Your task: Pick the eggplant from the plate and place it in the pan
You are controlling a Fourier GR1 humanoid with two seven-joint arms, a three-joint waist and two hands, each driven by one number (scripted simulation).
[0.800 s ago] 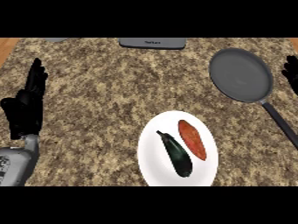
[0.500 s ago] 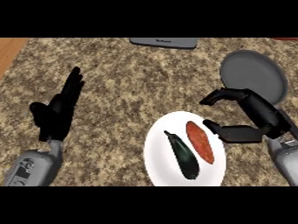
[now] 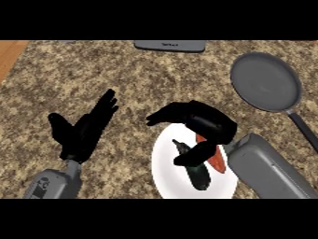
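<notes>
1. The plate sits low on the bench, at about 6 o'clock in the head view.
2. The eggplant lies on the plate, dark and slim, running from 11 o'clock down to 5 o'clock.
3. An orange-red vegetable lies just beside it, on its 3 o'clock side.
4. The right hand hangs over the plate's 12 o'clock edge, fingers arched and apart from the thumb, which points down and left across the eggplant's upper half. Whether it touches is impossible to tell, and nothing is gripped.
5. The pan waits at 2 o'clock from the plate, well apart, its handle running toward 5 o'clock.
6. The left hand shows at 9 o'clock from the plate, fingers straight and spread, holding nothing.
7. A flat grey object lies at the bench's 12 o'clock edge.
</notes>
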